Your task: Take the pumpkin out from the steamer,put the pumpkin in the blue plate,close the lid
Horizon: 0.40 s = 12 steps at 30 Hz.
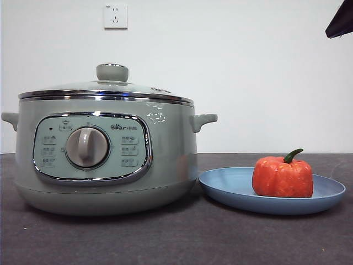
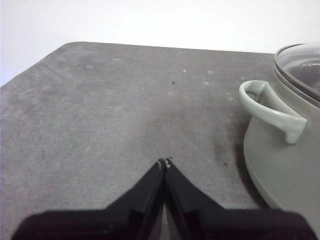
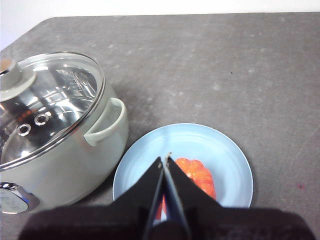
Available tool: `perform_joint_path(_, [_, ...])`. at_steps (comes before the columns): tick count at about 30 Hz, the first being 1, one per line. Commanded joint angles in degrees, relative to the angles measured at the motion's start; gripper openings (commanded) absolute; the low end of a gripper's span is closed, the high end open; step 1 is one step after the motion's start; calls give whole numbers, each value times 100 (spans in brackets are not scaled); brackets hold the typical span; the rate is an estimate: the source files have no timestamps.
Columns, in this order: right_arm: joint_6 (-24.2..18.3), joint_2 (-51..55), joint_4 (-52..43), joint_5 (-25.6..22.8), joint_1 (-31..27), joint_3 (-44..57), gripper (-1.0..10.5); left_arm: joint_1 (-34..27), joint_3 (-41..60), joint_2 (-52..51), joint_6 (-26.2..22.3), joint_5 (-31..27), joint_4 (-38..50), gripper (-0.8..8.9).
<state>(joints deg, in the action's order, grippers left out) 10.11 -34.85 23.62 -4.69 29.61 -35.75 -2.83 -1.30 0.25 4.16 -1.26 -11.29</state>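
The pumpkin (image 1: pixel 282 176) sits upright in the blue plate (image 1: pixel 231 187), to the right of the steamer (image 1: pixel 105 154). The glass lid (image 1: pixel 112 83) rests closed on the steamer, its green knob on top. In the right wrist view my right gripper (image 3: pixel 165 159) is shut and empty, held above the plate (image 3: pixel 220 150) and partly covering the pumpkin (image 3: pixel 197 175); the lid (image 3: pixel 55 95) and steamer (image 3: pixel 65 155) lie beside it. My left gripper (image 2: pixel 165 161) is shut and empty over bare table, apart from the steamer's side handle (image 2: pixel 270 110).
A dark grey tabletop (image 1: pixel 176 237) runs to a white wall with a socket (image 1: pixel 115 16). A black arm tip (image 1: pixel 341 22) shows at the top right corner of the front view.
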Motion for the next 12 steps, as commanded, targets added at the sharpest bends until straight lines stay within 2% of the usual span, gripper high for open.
perform_joint_path(1, [52,9,-35,-15,4,44,-17,-17,90,-20,57,13,13,-3])
perform_joint_path(12, [-35,22,-37,-39,4,44,-17,-17,90,-20,57,13,13,-3])
